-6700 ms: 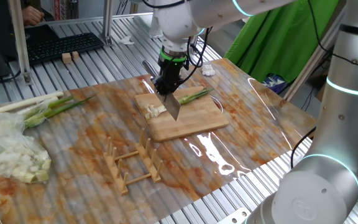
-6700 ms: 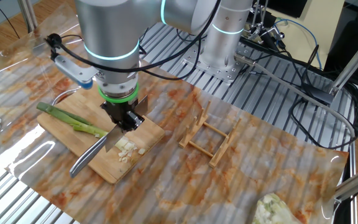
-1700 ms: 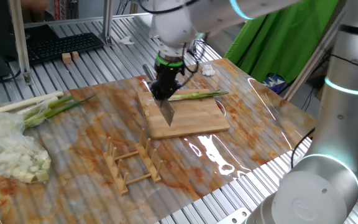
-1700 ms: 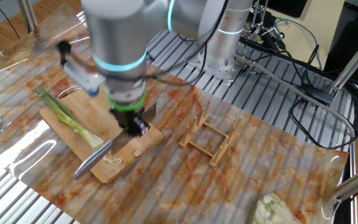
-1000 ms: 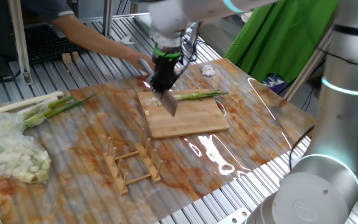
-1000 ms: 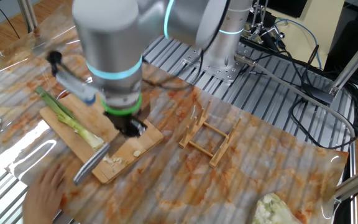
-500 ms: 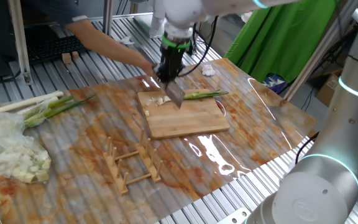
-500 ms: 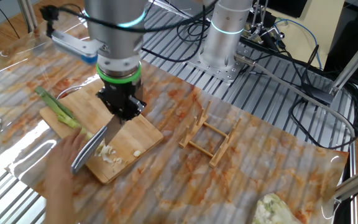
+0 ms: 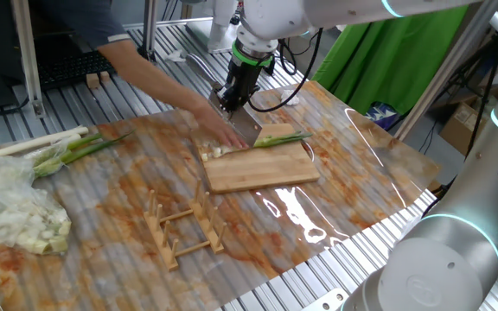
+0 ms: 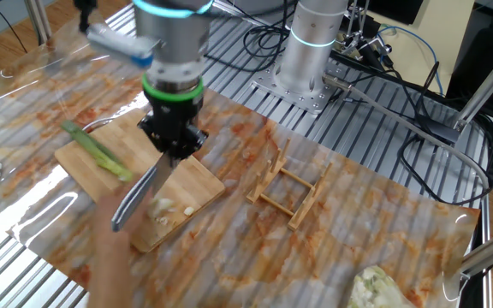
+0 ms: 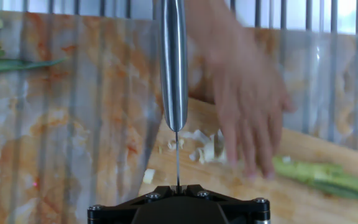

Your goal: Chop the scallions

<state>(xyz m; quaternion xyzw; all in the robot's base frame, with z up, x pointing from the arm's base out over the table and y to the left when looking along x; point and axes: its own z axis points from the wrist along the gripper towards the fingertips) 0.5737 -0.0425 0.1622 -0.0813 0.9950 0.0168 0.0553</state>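
My gripper (image 9: 232,97) is shut on the blade of a steel knife (image 9: 247,128) and holds it above the far edge of the wooden cutting board (image 9: 266,171). The blade (image 11: 173,68) points away from the hand camera, over the wood. A green scallion stalk (image 9: 280,137) lies across the board, and short white cut bits (image 9: 218,153) sit at its left end. A person's hand (image 9: 217,132) reaches over those bits (image 11: 199,149), blurred, with its fingers (image 11: 247,118) beside the stalk (image 11: 328,175). From the other side the knife (image 10: 140,198) slants over the board (image 10: 191,184), stalk (image 10: 99,158) and bits (image 10: 166,210).
A wooden rack (image 9: 184,229) stands in front of the board. A bundle of long whole stalks (image 9: 59,149) and a pale heap in clear plastic (image 9: 15,212) lie at the left. A white crumpled wad (image 9: 289,97) lies behind the board. The person's arm (image 9: 145,69) crosses the table.
My gripper has risen with the knife. The person's hand has come onto the board by the cut bits, and the stalk has shifted.
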